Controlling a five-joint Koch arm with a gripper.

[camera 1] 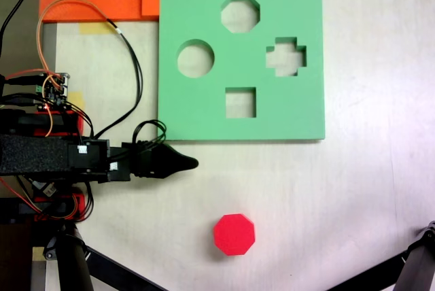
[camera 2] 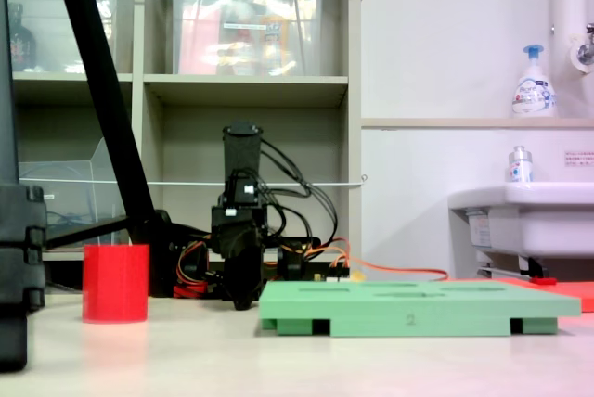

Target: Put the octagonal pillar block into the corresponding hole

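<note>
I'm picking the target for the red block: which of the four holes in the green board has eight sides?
The octagonal hole, nearest the board's top edge in the first exterior view. The others are round, cross-shaped and square.

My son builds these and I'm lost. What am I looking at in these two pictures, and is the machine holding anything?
It is a small robot arm with a black claw at its tip. The first exterior view looks straight down on the table; the second exterior view looks across it from table height. On the table lie a flat green foam board with four cutouts: eight-sided, round, cross-shaped and square. A red eight-sided block stands alone, apart from the board and the claw. The claw holds nothing; it looks closed to a point.
</note>
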